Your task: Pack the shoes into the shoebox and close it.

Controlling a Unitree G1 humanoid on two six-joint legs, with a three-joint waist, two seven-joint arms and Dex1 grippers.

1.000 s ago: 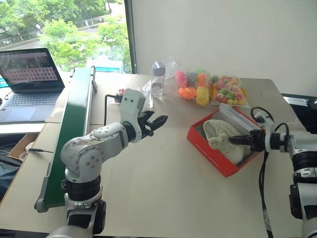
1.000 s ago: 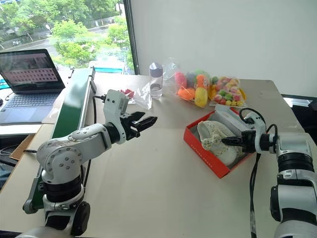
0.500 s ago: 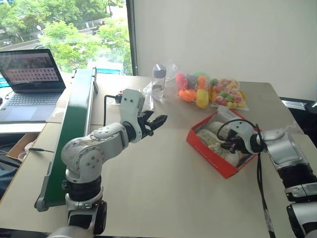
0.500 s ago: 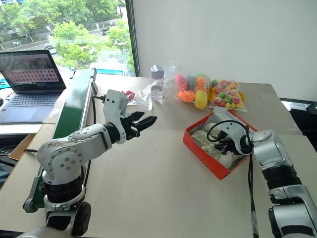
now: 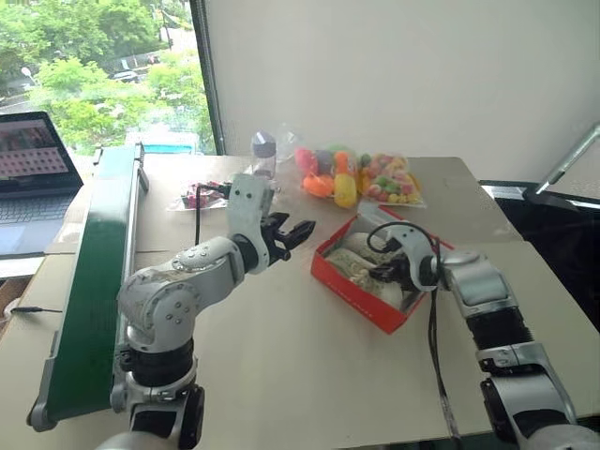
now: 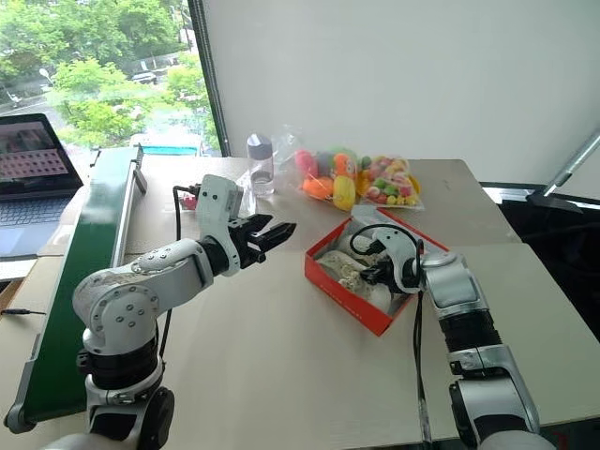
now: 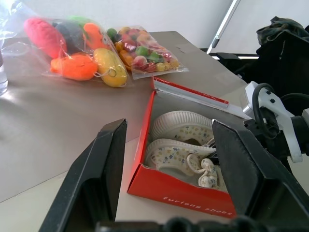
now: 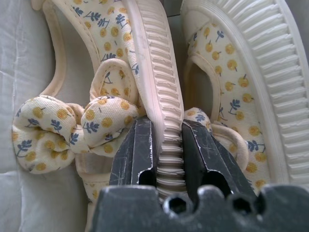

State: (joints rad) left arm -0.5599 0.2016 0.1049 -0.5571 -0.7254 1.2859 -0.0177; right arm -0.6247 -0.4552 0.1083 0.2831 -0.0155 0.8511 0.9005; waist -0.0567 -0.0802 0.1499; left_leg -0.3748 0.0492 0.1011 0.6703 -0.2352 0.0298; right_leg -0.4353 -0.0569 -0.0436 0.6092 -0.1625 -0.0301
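The red shoebox [image 5: 349, 292] stands open on the table, its lid [image 7: 192, 93] lying back at the far side. Both shoes lie inside on their sides: cream fabric with yellow dots, bows and ribbed soles [image 7: 181, 123] [image 8: 96, 121]. My right gripper [image 5: 382, 272] reaches into the box from the right and is shut on the ribbed sole edge [image 8: 166, 140] of one shoe. My left gripper [image 5: 292, 232] hangs open above the table just left of the box, nothing between its fingers [image 7: 104, 164].
Two bags of colourful toys [image 5: 328, 173] [image 5: 389, 178] lie behind the box, a clear bottle [image 5: 263, 155] to their left. A long green conveyor [image 5: 94, 272] runs along the table's left side, a laptop [image 5: 28, 169] beyond it.
The camera has swung to the right. My right gripper has lowered the shoe it was already holding into the box. The left arm has swung right with the camera, nearer the box.
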